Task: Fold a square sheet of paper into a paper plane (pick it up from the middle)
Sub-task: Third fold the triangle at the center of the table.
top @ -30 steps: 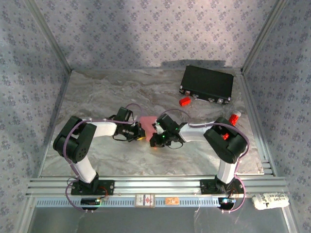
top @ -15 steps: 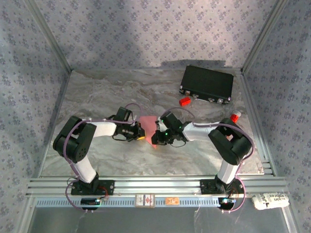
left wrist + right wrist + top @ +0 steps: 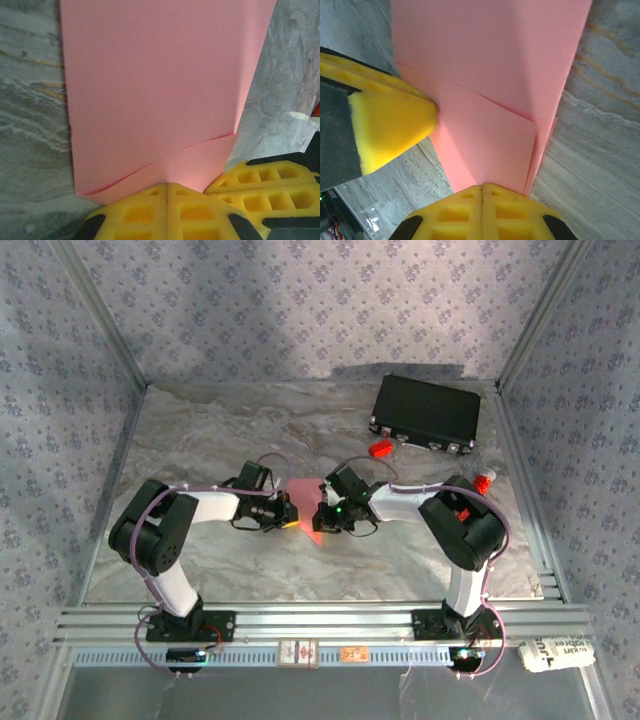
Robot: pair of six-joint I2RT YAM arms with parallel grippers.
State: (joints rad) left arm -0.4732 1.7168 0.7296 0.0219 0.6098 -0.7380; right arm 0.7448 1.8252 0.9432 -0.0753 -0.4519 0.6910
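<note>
At mid-desk (image 3: pixel 250 575), nearest the arms, the two pincers meet on the sheet (image 3: pixel 160 90). The left pincer (image 3: pixel 167 212) is clenched on one edge of it. The right pincer (image 3: pixel 482 212) is clenched on the edge beside that, and their yellow tips nearly touch. The sheet sits between them, doubled over, with a slanted flap edge across the layer beneath. Whether it rests on the desk or hangs just above it I cannot tell.

I judge the folding to be at an early stage. At least one fold is in, but there is no pointed dart, so the nose, wings and centre crease seem left to do.

Farther back are a red-and-white tube (image 3: pixel 484 481), then a red block (image 3: pixel 379 449), then a black case (image 3: pixel 425 412).

Count: one sheet, two pincers, one tube, one block, one case.
</note>
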